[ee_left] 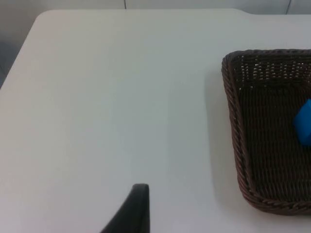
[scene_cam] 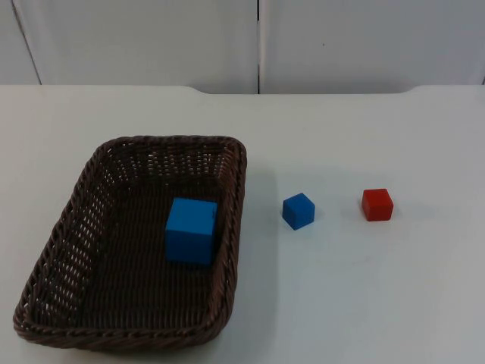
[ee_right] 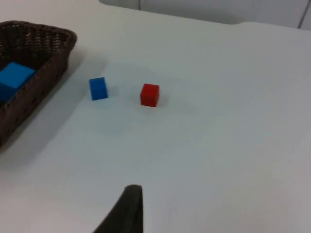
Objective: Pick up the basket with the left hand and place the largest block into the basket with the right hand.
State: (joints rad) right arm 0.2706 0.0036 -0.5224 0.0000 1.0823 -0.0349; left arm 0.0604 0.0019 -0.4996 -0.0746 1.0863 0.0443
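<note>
On the near left of the white bench [scene_cam: 379, 303] sits the brown wicker basket [scene_cam: 53, 258], flat on the surface. The large blue block [scene_cam: 191, 230] lies inside it, against the wall at the basket's 3 o'clock side. At 3 o'clock from the basket, apart from it, stands the small blue block [scene_cam: 298, 210], and further the same way the red block [scene_cam: 377, 204]. Both arms wait off the bench; whether the fingers of the left gripper or the right gripper are open cannot be told. Beyond stands the grey partition wall [scene_cam: 151, 38].
</note>
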